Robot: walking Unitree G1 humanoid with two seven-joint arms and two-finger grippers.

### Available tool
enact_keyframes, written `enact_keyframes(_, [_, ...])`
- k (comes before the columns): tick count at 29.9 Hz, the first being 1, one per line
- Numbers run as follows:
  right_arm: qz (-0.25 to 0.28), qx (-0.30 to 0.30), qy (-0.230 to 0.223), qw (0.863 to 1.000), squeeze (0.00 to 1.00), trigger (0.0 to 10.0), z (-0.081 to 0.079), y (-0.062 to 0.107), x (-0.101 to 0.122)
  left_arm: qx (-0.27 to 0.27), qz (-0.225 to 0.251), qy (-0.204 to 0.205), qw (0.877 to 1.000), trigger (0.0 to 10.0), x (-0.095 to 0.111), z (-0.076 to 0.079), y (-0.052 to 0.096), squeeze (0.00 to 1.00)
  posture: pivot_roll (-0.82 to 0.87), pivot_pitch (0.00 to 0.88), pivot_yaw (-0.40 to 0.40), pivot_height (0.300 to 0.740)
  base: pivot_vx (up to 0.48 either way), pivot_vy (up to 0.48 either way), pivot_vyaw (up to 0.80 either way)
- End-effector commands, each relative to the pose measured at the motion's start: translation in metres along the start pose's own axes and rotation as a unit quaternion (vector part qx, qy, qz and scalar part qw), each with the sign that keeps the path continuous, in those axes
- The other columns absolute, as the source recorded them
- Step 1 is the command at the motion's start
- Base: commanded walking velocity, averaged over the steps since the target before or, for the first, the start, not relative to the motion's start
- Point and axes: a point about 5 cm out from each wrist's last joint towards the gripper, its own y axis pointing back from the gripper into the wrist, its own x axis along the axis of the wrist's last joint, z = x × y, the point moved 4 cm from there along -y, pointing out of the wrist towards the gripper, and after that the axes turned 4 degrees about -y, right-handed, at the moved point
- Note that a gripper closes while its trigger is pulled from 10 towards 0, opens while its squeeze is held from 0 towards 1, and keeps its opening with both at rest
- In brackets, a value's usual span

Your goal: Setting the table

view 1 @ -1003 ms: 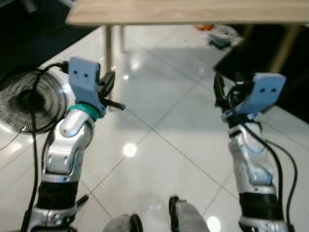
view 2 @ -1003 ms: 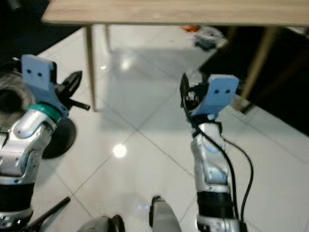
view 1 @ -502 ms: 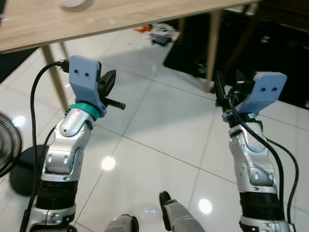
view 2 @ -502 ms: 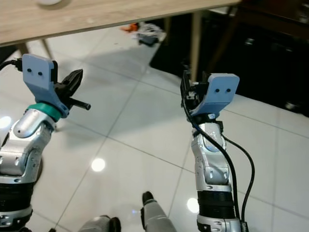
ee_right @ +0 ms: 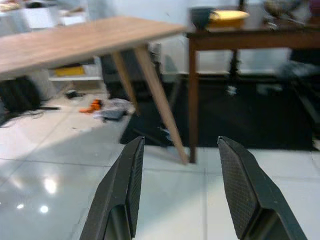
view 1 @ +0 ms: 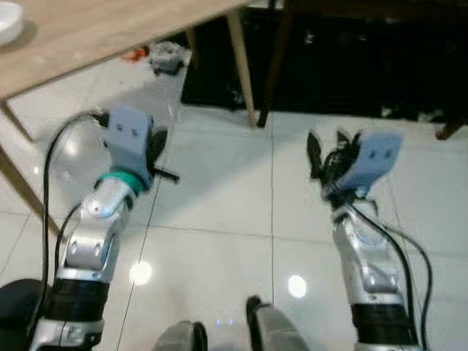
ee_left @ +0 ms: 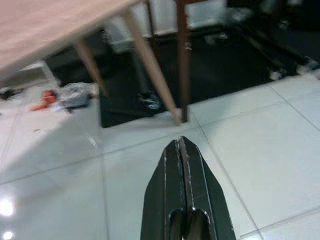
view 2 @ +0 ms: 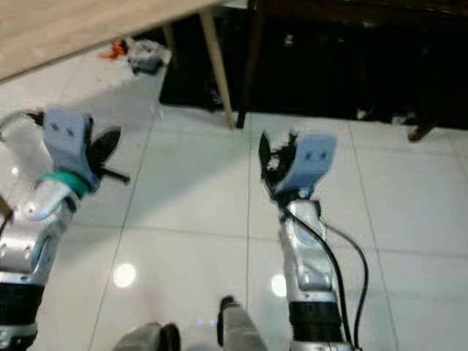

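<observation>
Grippers both empty, raised at chest height over white tile floor [view 1: 219, 212] — looks like a carry-ready pose while robot is in transit, not yet working at anything. Head views blurred, so prob. walking or turning.

Left gripper [ee_left: 182, 150]: fingers pressed together, tips meeting in a thin seam, nothing between them. Arm bent at elbow, forearm about level, wrist w/ blue camera mount pointing fwd toward the light wooden table [view 1: 95, 29]. Right gripper [ee_right: 180, 165]: fingers spread wide apart, holding nothing. Same bent-elbow pose, forearm about level, pointing fwd at the table's slanted leg [ee_right: 160, 105] and a dark wooden side table [ee_right: 240, 40] beyond.

Task's things: light table sits ahead and to robot's left, its edge overhead of the arms' reach. White bowl [view 1: 9, 20] rests on tabletop at far left corner of head view, half cut off. On the dark table, a dark cup [ee_right: 201, 16] beside something yellow, too blurred to name. Small clutter [view 1: 157, 55] on floor under the table.

Judgement: early stage; nothing picked up yet, next move prob. needs approach to one of the tables first.
</observation>
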Motion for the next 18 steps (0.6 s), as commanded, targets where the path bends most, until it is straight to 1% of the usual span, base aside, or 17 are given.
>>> enact_keyframes(1, [-0.005,-0.006,0.004,1.0,0.0,10.0,0.0038,0.0026,-0.0025,-0.007,0.001,-0.005,1.0,10.0,-0.0007,0.0033,0.001,0.0,-0.02,0.149,0.102,0.74,0.0,0.0,-0.8])
enact_keyframes(8, [-0.004,-0.006,0.006,1.0,0.0,10.0,0.0047,0.0027,-0.0025,-0.01,0.008,-0.004,1.0,10.0,0.0007,0.0045,-0.0007,0.0,-0.02,0.154,0.102,0.74,0.0,0.0,-0.8])
enact_keyframes(11, [-0.003,-0.008,0.007,1.0,0.0,10.0,0.0059,0.0033,-0.002,-0.012,0.017,-0.001,1.0,10.0,0.0052,0.0063,-0.002,0.0,-0.03,0.158,0.102,0.74,0.0,0.0,-0.8])
enact_keyframes(18, [-0.002,-0.008,0.009,1.0,0.0,10.0,0.0062,0.0033,-0.0016,-0.014,0.024,0.001,1.0,10.0,0.0083,0.0077,-0.0035,0.0,-0.03,0.159,0.102,0.74,0.0,0.0,-0.8])
